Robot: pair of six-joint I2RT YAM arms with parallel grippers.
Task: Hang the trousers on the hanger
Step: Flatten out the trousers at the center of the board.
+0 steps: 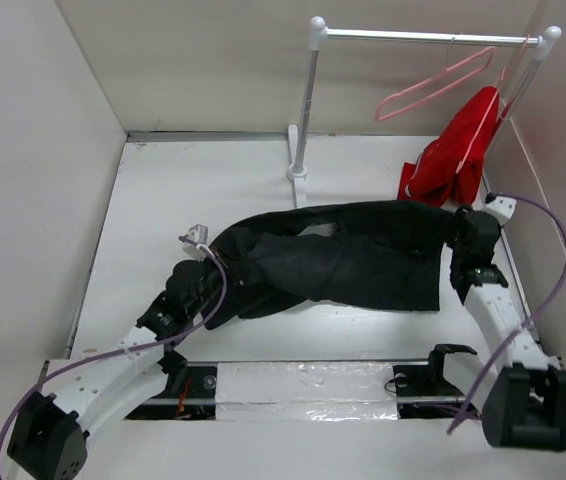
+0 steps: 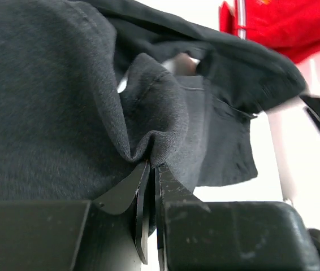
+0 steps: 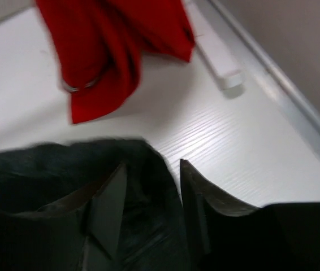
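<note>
The white table (image 1: 163,200) is carrying the long black fabric trousers (image 1: 343,255), which are lying across its middle, stretched from the left arm towards the right arm, with 1 rumpled end at the left and a squarer edge at the right. They are looking soft, limp and fairly light. Judging by the folds, they are going to sag and fold wherever they are not supported, so a hold at 2 spread points along 1 edge is looking wiser than a single pinch.

Behind them, the white metal rail (image 1: 413,36) is standing at the back right. A bright red cloth garment (image 1: 458,160) is hanging at its right end, well apart from the trousers' middle. The thin pale-pink triangular hanger (image 1: 433,85) is hanging bare and tilted on the rail, just beside the red garment.

The left gripper (image 2: 151,166) is pinching a puckered fold of the trousers, jaws pressed together. The right gripper (image 3: 151,166) is sitting at the trousers' right end with jaws parted, dark cloth lying in the gap, apparently not clamped.
</note>
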